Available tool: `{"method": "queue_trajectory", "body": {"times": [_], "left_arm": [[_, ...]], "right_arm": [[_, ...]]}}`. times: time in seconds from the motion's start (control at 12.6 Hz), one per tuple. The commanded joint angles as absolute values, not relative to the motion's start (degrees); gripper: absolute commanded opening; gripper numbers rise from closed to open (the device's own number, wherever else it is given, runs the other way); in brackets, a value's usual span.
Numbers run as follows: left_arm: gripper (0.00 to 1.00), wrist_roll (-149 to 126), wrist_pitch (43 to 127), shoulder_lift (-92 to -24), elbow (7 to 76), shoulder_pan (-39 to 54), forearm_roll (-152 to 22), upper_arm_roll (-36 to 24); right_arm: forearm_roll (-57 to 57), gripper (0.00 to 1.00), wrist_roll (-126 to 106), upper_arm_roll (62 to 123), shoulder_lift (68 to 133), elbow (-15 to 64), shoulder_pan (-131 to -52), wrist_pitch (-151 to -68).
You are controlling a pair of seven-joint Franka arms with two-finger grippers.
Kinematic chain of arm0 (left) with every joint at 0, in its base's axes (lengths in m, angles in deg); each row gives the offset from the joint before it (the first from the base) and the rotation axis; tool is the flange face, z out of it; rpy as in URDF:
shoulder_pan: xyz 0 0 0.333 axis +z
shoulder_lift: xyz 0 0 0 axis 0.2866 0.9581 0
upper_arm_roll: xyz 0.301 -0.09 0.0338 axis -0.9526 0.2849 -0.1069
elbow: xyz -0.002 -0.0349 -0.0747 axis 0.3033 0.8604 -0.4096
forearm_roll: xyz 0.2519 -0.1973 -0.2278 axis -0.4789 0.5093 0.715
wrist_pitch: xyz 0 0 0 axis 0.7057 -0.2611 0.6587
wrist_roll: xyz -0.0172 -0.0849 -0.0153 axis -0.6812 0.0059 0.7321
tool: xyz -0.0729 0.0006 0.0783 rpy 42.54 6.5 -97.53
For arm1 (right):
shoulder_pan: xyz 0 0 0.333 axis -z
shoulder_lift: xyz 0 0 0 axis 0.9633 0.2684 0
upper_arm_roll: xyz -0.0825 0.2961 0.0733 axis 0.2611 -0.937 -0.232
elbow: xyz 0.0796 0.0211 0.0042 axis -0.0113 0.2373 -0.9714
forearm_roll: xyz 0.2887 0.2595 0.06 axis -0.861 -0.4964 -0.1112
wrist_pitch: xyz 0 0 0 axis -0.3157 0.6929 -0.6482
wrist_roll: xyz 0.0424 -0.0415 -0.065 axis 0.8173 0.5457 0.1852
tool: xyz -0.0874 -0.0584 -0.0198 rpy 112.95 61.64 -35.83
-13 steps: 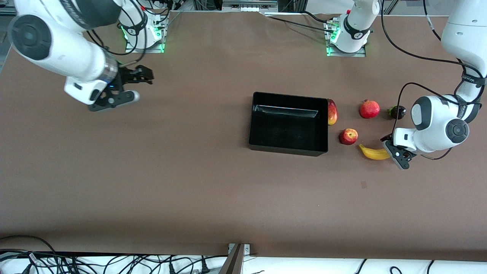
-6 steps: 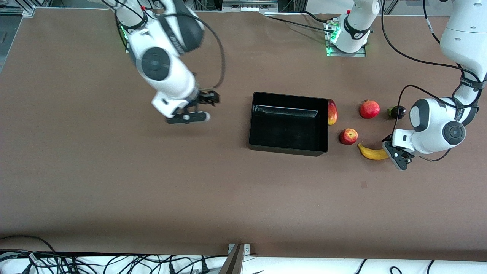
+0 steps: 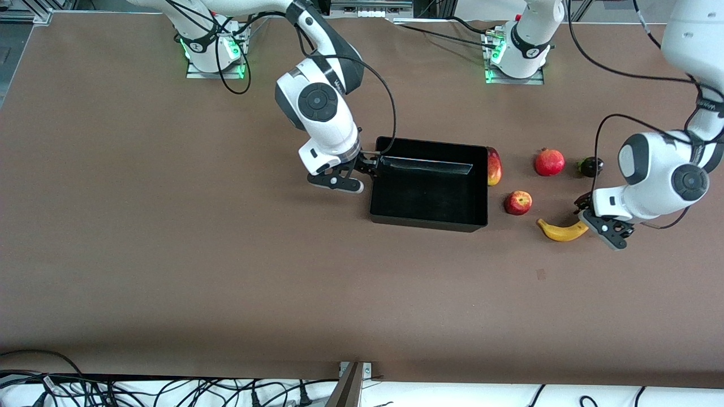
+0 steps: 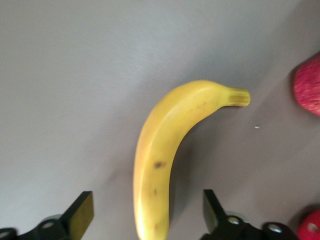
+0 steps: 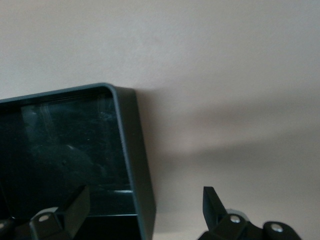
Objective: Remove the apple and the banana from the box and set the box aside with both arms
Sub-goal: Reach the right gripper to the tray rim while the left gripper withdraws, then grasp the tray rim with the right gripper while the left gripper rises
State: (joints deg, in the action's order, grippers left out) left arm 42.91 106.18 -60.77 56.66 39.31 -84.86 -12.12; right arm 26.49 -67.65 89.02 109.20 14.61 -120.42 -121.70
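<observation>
the box (image 3: 429,185) sits empty mid-worktop with the apple (image 3: 518,202) and banana (image 3: 562,230) already out beside it, so next the released right pincer (image 3: 352,176) at its wall and the released left pincer (image 3: 600,225) by the banana must each grip a box wall.

The table (image 3: 226,271) is seen from high across it in the front view, facing the arms' bases. A close look down is given by the left wrist view, where the banana (image 4: 165,160) fills the middle; it is also seen small in the front view. The box (image 5: 135,165) wall is shown close in the right wrist view and whole in the front view.
</observation>
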Motion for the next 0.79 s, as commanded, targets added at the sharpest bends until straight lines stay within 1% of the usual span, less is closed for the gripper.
{"method": "queue_trajectory", "body": {"times": [0.0,0.16,0.32,0.48,0.63,0.71], "left_arm": [[1.0,40.5,98.8,-75.4,60.8,37.1,-85.5,-11.8],[1.0,37.4,89.9,-83.4,60.4,32.8,-85.3,-11.2],[1.0,31.4,78.8,-88.6,56.6,30.2,-85.3,-11.1],[1.0,27.4,69.5,-90.0,49.7,28.9,-84.4,-10.8],[1.0,25.7,63.9,-90.1,43.7,28.9,-78.3,-11.2],[1.0,25.6,61.6,-90.0,41.1,28.9,-76.5,-11.2]], "right_arm": [[26.7,1.0,-69.7,90.0,114.1,13.1,-124.1,-126.0],[30.2,1.0,-68.2,90.1,116.0,13.1,-124.2,-127.2],[31.4,1.0,-68.8,90.0,116.1,13.4,-124.3,-127.1],[31.5,1.0,-68.9,89.9,117.9,13.7,-125.2,-129.9],[31.7,1.0,-69.1,89.9,119.5,13.7,-125.7,-131.9],[31.8,0.87,-69.1,90.0,120.2,13.7,-127.0,-132.7]]}}
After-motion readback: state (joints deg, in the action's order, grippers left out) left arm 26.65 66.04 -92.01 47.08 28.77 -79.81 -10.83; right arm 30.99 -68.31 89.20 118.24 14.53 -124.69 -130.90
